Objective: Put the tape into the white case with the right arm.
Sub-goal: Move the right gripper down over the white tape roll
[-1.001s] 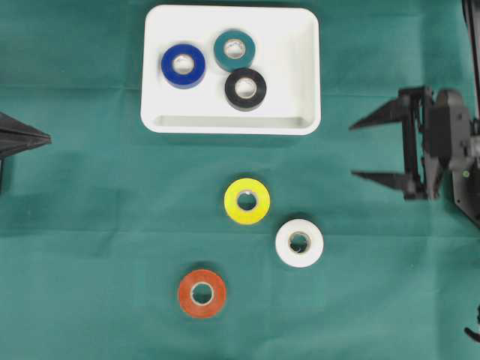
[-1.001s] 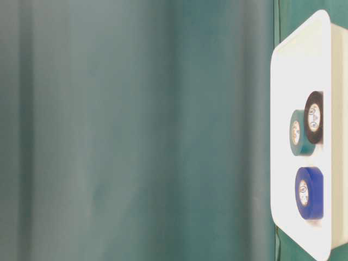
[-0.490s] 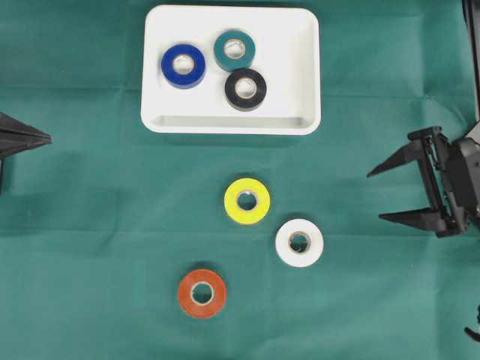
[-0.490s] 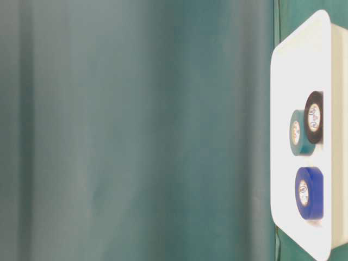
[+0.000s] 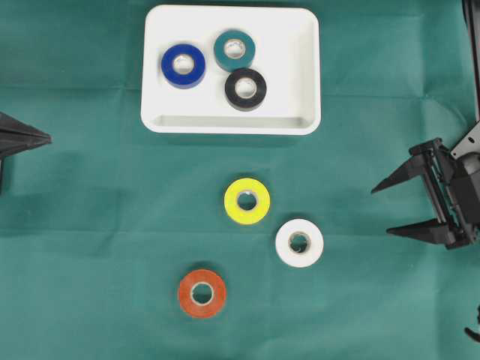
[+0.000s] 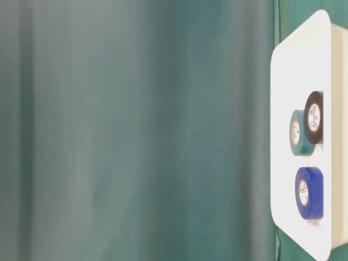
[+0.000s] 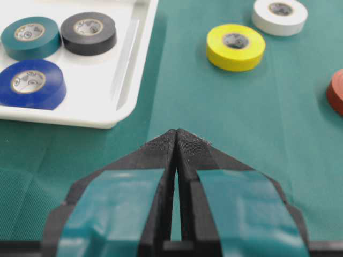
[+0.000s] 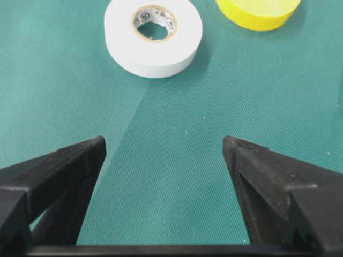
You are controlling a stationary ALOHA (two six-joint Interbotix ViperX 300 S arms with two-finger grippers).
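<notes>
The white case point(image 5: 294, 71) lies at the back of the green cloth and holds a blue tape point(image 5: 183, 65), a teal tape point(image 5: 234, 49) and a black tape point(image 5: 245, 88). On the cloth in front lie a yellow tape point(image 5: 247, 201), a white tape point(image 5: 299, 242) and an orange-red tape point(image 5: 202, 293). My right gripper point(image 5: 381, 213) stands open at the right edge, empty, its tips pointing left toward the white tape point(image 8: 154, 36), well apart from it. At the left edge my left gripper point(image 5: 46, 138) is shut with nothing in it point(image 7: 177, 131).
The green cloth point(image 5: 105, 247) covers the whole table. In the right wrist view the yellow tape point(image 8: 257, 10) shows just beyond the white one. The table-level view shows only the case point(image 6: 304, 54) with its three rolls.
My right gripper has moved toward the table's front and slightly right, from level with the case's front rim to level with the yellow and white tapes. Its jaws stay open. Nothing else moved.
</notes>
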